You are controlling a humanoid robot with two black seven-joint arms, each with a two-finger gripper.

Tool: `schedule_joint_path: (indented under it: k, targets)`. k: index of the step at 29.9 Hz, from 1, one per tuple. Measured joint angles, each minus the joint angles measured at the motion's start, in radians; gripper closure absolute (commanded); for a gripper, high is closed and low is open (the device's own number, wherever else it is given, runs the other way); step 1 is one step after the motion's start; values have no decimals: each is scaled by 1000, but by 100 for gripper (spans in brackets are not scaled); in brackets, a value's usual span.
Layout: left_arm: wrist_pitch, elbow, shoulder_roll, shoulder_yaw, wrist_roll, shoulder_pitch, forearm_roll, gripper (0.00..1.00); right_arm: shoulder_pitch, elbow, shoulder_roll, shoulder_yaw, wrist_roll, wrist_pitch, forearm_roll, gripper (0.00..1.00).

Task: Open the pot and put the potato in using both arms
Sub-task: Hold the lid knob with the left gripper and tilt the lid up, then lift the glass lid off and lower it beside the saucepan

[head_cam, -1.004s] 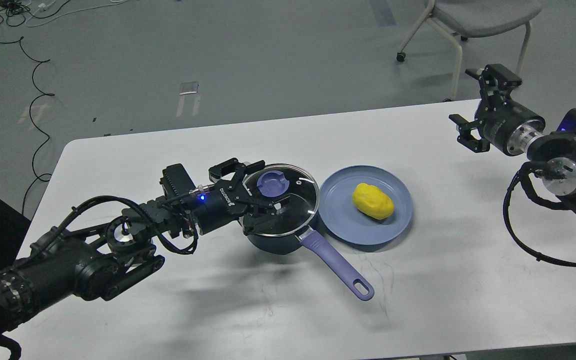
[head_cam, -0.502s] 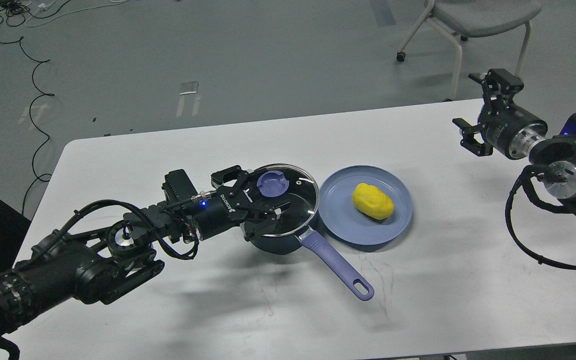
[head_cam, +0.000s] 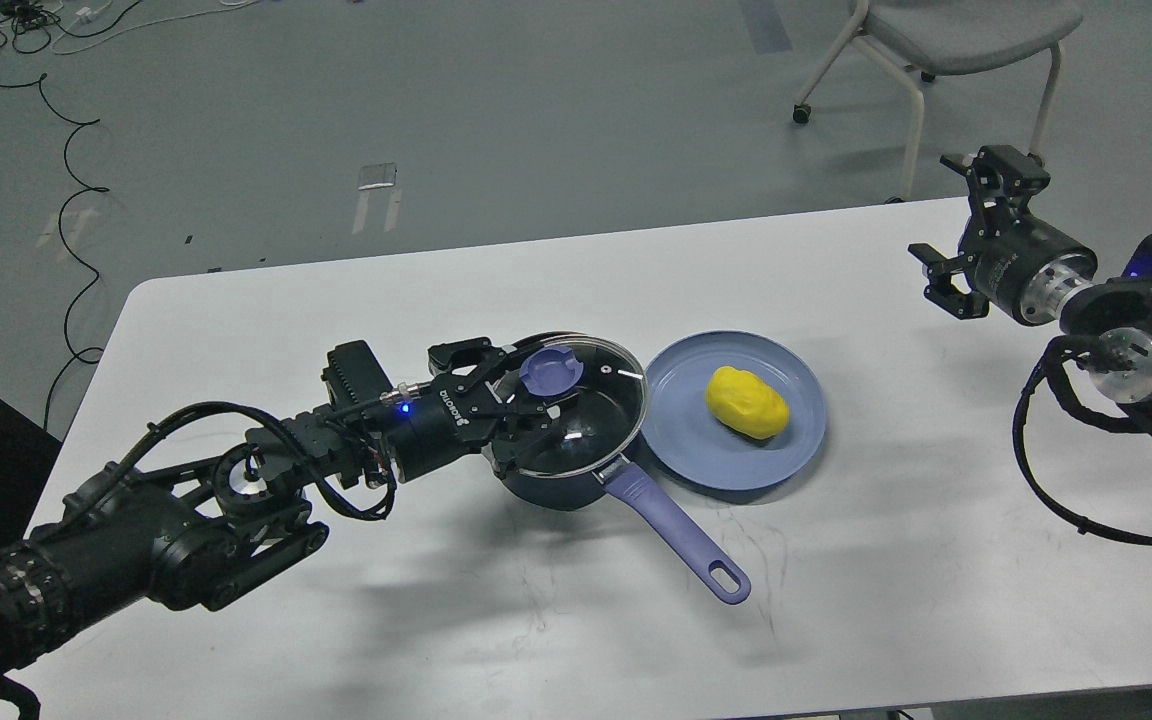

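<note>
The left pincer [head_cam: 516, 395] was right there at the glass lid [head_cam: 586, 415], its fingers closed around the purple knob [head_cam: 548, 371], one finger above the knob and one below it. The lid sat on the dark pot [head_cam: 556, 478] but looked tilted, its right edge pushed out over the rim toward the blue plate [head_cam: 696, 450]. The pot stood mid-bench on the white bench [head_cam: 536, 620], its purple handle [head_cam: 671, 530] pointing toward the near right. And the potato [head_cam: 747, 401], bright yellow, lay on the blue plate just beside the pot, the plate's left rim tucked against the lid's edge. Over at the far right edge of the bench, the right pincer [head_cam: 976, 235] hung in the air well apart from the plate, jaws spread wide and holding nothing, one finger up and one down to the left. Behind the bench, a grey chair [head_cam: 946, 40] stood on the floor, and black cables [head_cam: 66, 200] trailed across it at the far left.
</note>
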Motion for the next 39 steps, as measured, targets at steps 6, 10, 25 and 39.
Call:
schedule_joint_path:
  k: [6, 10, 25, 39]
  targets:
    - [0, 0, 1, 0, 0, -1, -1, 47, -5, 0, -1, -1, 0, 0, -1, 0]
    - [0, -4, 8, -2, 0, -9, -2, 47, -5, 1, -1, -1, 0, 1, -1, 0]
    - [0, -148, 134, -6, 0, -64, -47, 47, -5, 1, -3, -1, 0, 1, -2, 0]
    - [0, -147, 335, -9, 0, -65, -76, 45, -1, 2, 6, -1, 0, 1, -2, 0]
